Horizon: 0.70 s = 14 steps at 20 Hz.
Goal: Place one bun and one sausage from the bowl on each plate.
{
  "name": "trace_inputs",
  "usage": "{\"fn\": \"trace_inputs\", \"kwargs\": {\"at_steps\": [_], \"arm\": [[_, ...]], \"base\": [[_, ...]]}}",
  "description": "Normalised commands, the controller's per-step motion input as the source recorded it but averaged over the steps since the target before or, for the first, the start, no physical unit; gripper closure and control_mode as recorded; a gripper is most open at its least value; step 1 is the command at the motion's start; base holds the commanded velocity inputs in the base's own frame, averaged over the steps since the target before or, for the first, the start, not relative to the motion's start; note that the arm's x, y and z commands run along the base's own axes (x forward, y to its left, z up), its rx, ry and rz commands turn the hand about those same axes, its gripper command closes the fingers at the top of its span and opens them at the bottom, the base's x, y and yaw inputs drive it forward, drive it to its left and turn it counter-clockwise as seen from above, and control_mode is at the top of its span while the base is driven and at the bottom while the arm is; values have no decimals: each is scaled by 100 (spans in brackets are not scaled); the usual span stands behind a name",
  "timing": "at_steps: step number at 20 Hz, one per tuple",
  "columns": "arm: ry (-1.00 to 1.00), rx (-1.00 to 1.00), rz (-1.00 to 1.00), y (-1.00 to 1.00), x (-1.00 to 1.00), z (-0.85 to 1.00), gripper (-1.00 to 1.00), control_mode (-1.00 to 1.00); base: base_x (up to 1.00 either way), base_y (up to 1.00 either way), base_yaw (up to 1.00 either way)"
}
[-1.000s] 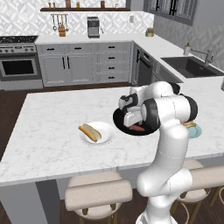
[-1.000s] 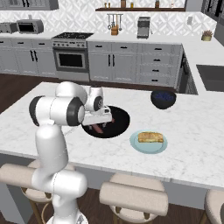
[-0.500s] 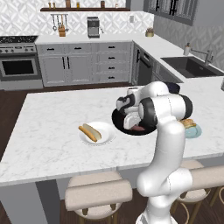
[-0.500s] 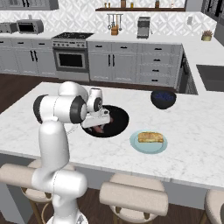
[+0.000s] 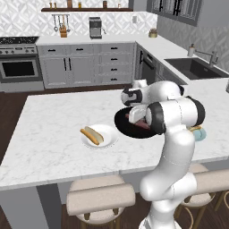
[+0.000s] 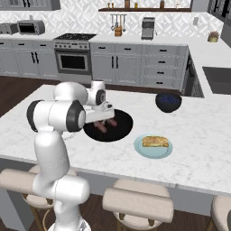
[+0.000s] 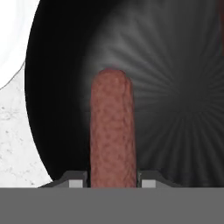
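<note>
The glossy black bowl [image 5: 126, 127] [image 6: 118, 128] [image 7: 175, 87] sits mid-counter. My gripper [image 7: 113, 177] [image 6: 100, 118] reaches down into it. The jaws press both sides of a reddish-brown sausage [image 7: 112, 127], which points away from the hand over the bowl's floor. Another sausage [image 6: 112, 122] lies in the bowl beside it. The white plate [image 5: 107, 138] to the left carries a bun [image 5: 95, 133]. The pale blue-green plate [image 6: 143, 151] to the right carries a bun [image 6: 155, 142]; in the left base view my arm mostly hides this plate [image 5: 201, 133].
A deep navy bowl [image 6: 168, 101] stands behind the blue-green plate. Stools [image 6: 137, 203] line the counter's near edge. A sink [image 5: 197, 67] is set in the far right counter. The white plate's rim [image 7: 11, 35] lies close beside the black bowl.
The hand has stayed over the black bowl, and the arm's upper links have shifted only slightly. Plates and buns have not moved.
</note>
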Motion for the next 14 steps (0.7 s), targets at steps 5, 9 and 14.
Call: {"fn": "trace_inputs", "kwargs": {"at_steps": [5,9,14], "arm": [[5,-4,-11,-84,-3,89,100,-100],[11,0,-18,-100,-2,76,100,-100],[11,1,-21,-100,-21,54,100,-100]], "base": [[0,0,0],[0,0,0],[0,0,0]]}}
